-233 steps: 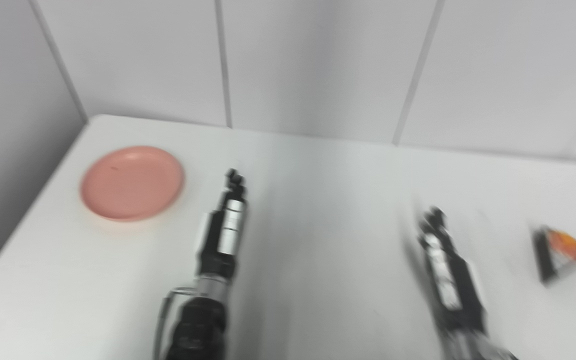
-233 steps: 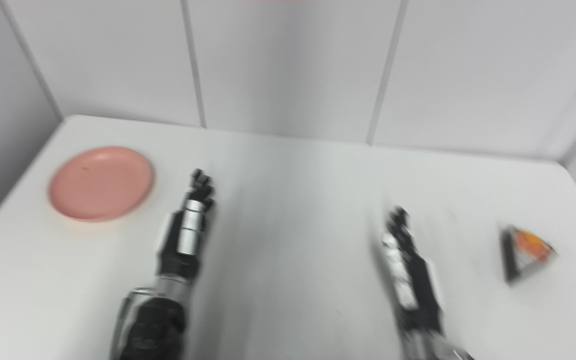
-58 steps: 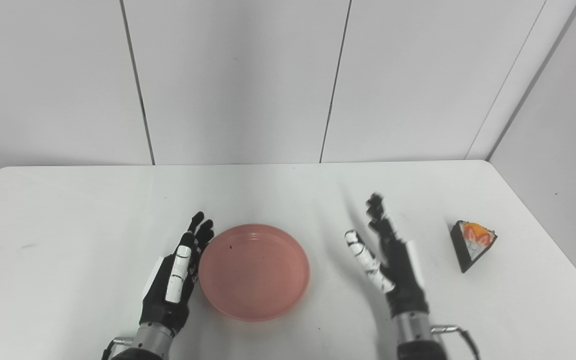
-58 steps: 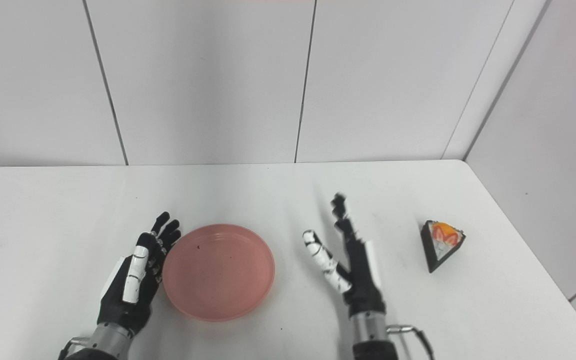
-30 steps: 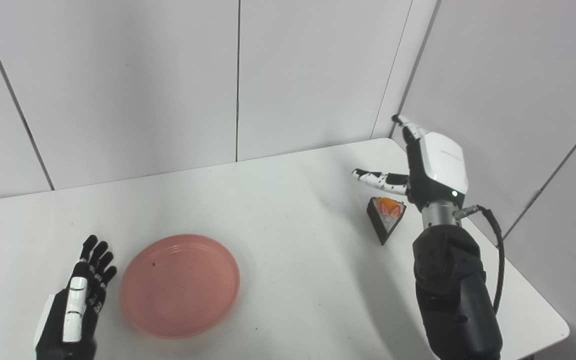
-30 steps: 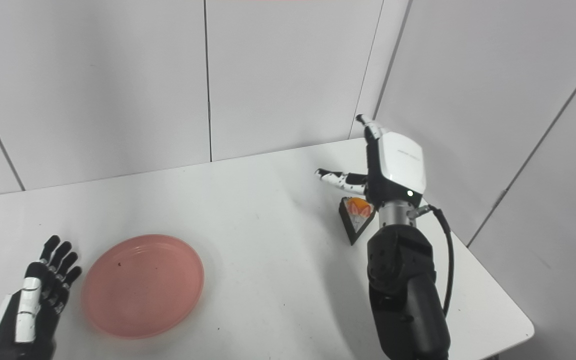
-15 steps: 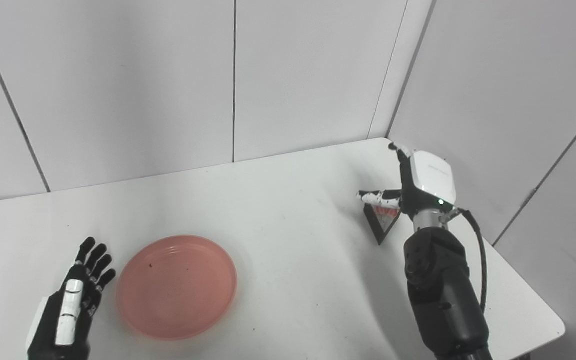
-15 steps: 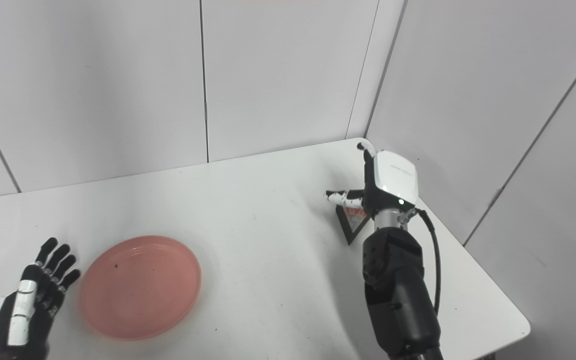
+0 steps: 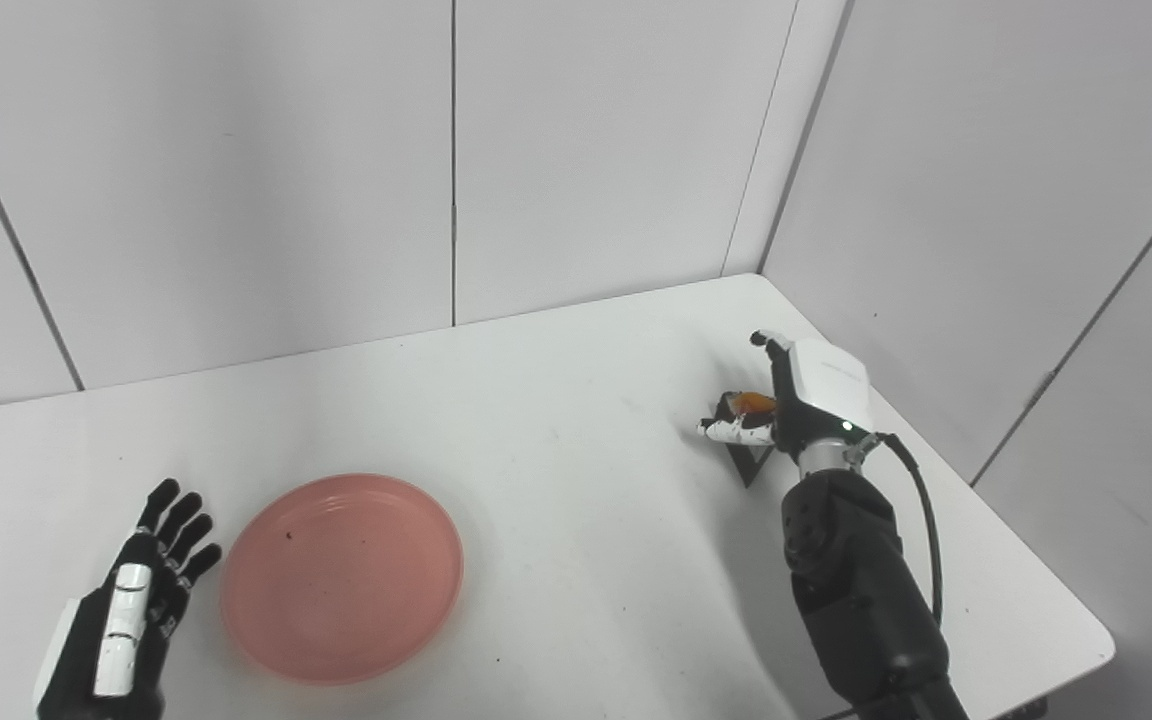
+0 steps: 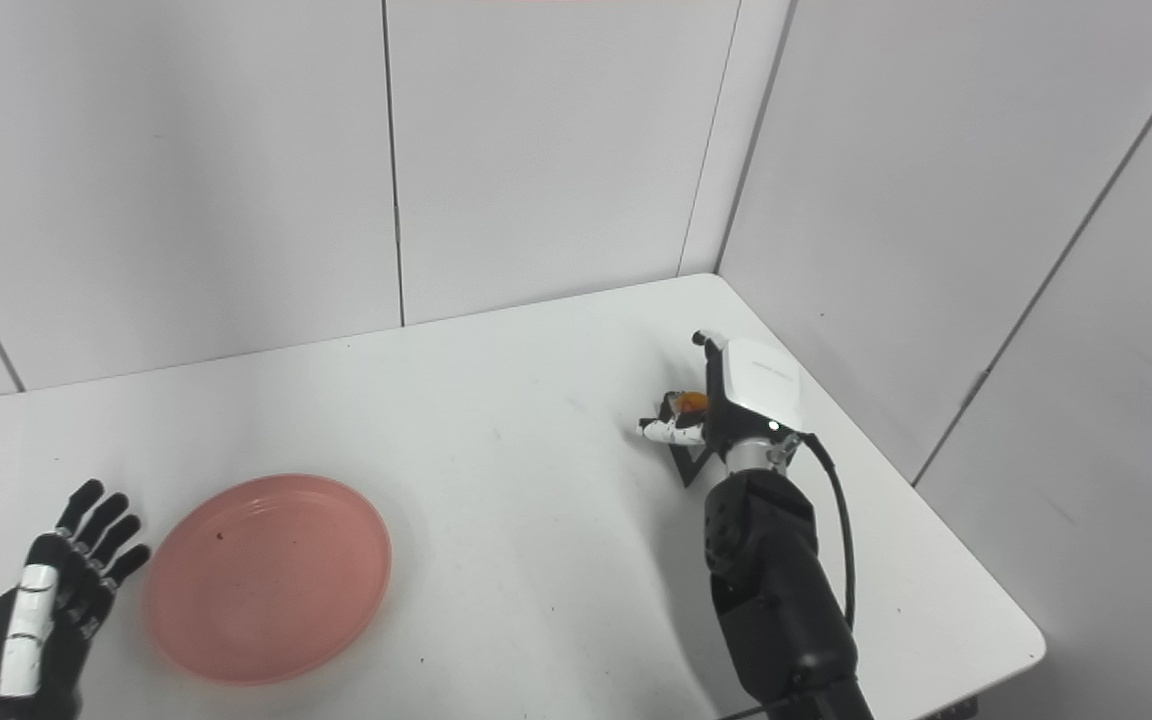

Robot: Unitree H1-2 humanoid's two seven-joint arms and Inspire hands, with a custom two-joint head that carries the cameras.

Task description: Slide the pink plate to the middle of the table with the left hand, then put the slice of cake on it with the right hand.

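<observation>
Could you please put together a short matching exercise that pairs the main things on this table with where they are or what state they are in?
Things:
1. pink plate
2. slice of cake
3. left hand
4. right hand

Descriptions:
A. open, fingers spread, beside the plate and apart from it
B. near the table's right edge, mostly hidden behind a hand
C. empty, around the middle of the table
D. down at the cake, thumb across its front

Pairs: 1-C, 2-B, 3-A, 4-D
</observation>
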